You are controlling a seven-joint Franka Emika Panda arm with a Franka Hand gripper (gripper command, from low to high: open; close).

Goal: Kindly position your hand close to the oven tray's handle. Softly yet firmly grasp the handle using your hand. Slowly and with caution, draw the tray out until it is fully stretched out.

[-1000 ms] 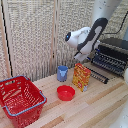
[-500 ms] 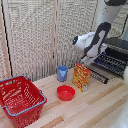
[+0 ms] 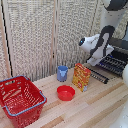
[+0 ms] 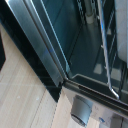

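Note:
The black oven [image 3: 119, 49] stands at the exterior view's right edge, its door lowered. The oven tray [image 3: 114, 63], a dark wire rack, sticks out of its front, and the handle [image 3: 103, 68] is the thin bar on its near edge. My white hand [image 3: 99, 56] hangs just left of the rack's front; its fingers are too blurred to read, and contact with the handle cannot be told. The wrist view shows only the oven's dark glass [image 4: 85, 45], its metal frame [image 4: 45, 45], a round foot [image 4: 80, 111] and the wooden table top; no fingers show there.
On the wooden table [image 3: 95, 107] an orange carton [image 3: 81, 77] stands close to the oven door's front edge [image 3: 98, 75]. A blue cup [image 3: 62, 73], a red bowl [image 3: 65, 92] and a red basket [image 3: 20, 100] sit further to the exterior view's left. A slatted screen [image 3: 45, 35] closes the back.
My arm has moved toward the exterior view's right and slightly down, bringing the hand closer to the oven's front. The objects on the table have not moved.

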